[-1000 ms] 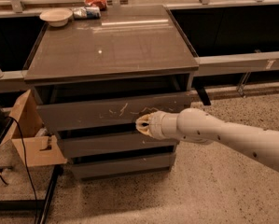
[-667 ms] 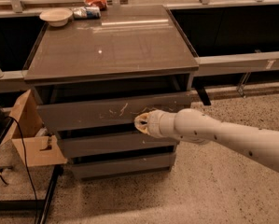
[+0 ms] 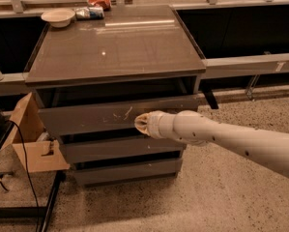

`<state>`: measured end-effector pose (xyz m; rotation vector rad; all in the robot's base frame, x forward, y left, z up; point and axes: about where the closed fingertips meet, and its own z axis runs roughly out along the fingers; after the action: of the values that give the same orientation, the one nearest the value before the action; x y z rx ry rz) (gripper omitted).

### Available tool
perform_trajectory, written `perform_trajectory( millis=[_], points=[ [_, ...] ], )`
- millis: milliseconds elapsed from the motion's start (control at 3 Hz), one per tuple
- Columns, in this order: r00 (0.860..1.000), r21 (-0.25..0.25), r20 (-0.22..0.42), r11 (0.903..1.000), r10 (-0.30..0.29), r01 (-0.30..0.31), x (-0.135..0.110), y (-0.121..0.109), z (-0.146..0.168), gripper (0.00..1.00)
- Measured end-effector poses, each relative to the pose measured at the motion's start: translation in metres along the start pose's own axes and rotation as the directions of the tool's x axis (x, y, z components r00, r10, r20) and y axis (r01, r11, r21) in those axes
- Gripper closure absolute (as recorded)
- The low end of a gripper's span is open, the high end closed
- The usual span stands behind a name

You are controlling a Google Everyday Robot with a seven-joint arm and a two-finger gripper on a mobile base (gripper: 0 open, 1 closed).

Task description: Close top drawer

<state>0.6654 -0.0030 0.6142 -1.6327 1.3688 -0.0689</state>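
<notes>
The top drawer (image 3: pixel 86 117) of the grey cabinet stands slightly pulled out, with a dark gap under the cabinet top. Its flat handleless front bears pale whitish scratches near the middle. My gripper (image 3: pixel 140 123) is at the end of the white arm that reaches in from the right. Its tip rests against the drawer front, just right of the scratches. Two plain grey drawer fronts (image 3: pixel 115 149) sit below it.
The cabinet top (image 3: pixel 115 47) carries a white bowl (image 3: pixel 57 17), a can and a red packet at its back edge. An open cardboard box (image 3: pixel 30 139) and a black cable stand left of the cabinet. Speckled floor lies in front. A rail runs behind.
My gripper has shifted slightly left along the drawer front, closer to the scratches. The drawer's position looks much the same.
</notes>
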Motion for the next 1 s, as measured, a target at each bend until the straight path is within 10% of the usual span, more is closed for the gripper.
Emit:
perform_trajectory(
  millis=[1000],
  points=[
    [0.999, -0.019, 0.042, 0.9994, -0.028, 0.029, -0.0128, -0.0129, 0.0305, 1.00]
  ],
)
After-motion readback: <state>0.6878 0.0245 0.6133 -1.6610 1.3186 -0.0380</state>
